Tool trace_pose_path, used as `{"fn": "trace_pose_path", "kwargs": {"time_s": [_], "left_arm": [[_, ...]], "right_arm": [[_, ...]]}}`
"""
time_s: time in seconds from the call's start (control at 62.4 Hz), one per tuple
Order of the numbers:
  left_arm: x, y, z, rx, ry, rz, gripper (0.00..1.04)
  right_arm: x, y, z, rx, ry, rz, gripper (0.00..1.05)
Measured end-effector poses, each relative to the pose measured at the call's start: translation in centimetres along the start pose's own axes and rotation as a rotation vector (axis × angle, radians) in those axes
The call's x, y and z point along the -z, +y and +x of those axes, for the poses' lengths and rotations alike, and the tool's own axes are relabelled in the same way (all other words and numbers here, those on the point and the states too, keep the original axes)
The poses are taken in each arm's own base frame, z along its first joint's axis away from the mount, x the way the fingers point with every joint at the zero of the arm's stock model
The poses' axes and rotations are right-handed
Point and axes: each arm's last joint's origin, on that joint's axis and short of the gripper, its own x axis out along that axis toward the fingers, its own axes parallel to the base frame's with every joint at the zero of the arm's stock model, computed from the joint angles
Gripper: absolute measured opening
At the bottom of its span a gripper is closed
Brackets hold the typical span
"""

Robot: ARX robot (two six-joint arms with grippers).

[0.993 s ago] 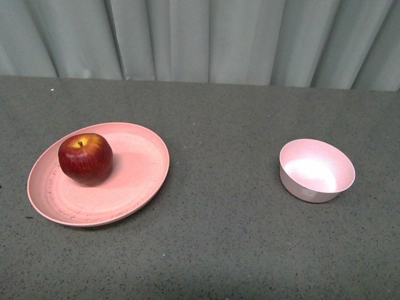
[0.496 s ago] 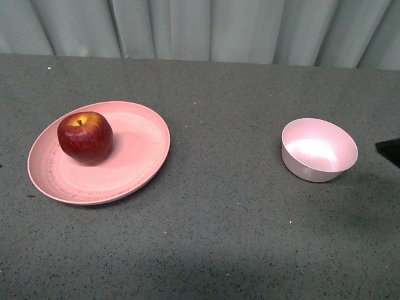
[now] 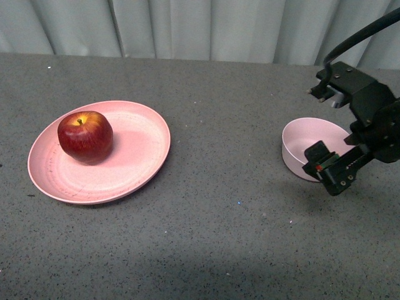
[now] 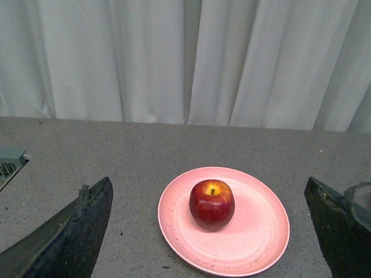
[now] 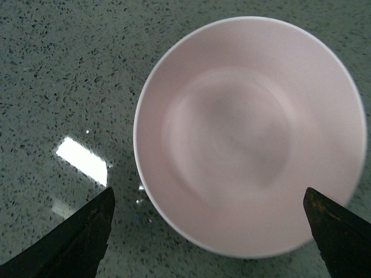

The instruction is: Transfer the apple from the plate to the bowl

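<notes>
Half a second earlier only a black corner showed at the right edge of the front view. Now the black right arm, with the right gripper [image 3: 328,167] and a curved black cable [image 3: 356,37], has come in over the small pale pink round bowl [image 3: 300,147]. The glossy dark-red apple [image 3: 85,136] with its yellow stem patch has not shifted. It sits on the left part of the wide salmon-pink speckled plate [image 3: 140,156], well apart from the bowl across the grey speckled table [image 3: 219,237]. The pale pleated curtain [image 3: 187,28] behind is unchanged.

In the right wrist view the two dark fingers [image 5: 81,240] stand wide apart, nothing between them, with the bowl lying under the gap. In the left wrist view the left gripper [image 4: 206,237] is likewise spread wide and holds nothing. The apple and plate lie ahead of it on the table, and it touches neither.

In the front view the right arm covers the bowl's near right rim and is itself cut off by the picture's right edge. How high the gripper hangs above the bowl cannot be told. The left arm does not show in that view. Both wrist views show only the fingertips, cropped at the picture edge. A grey slotted object [image 4: 8,165] at the edge of the left wrist view is mostly out of frame and cannot be made out.
</notes>
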Motion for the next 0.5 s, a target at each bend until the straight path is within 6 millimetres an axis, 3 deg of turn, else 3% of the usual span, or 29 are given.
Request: {"fn": "trace_pose_path", "kwargs": {"time_s": [0.352, 0.496], "left_arm": [[0.0, 0.0, 0.0, 0.000, 0.000, 0.000, 0.98], [0.0, 0.0, 0.0, 0.000, 0.000, 0.000, 0.98]], "right_arm": [[-1.5, 0.3, 3.2, -0.032, 0.032, -0.031, 0.95], [-2.1, 0.0, 3.3, -0.026, 0.024, -0.034, 0.72]]}}
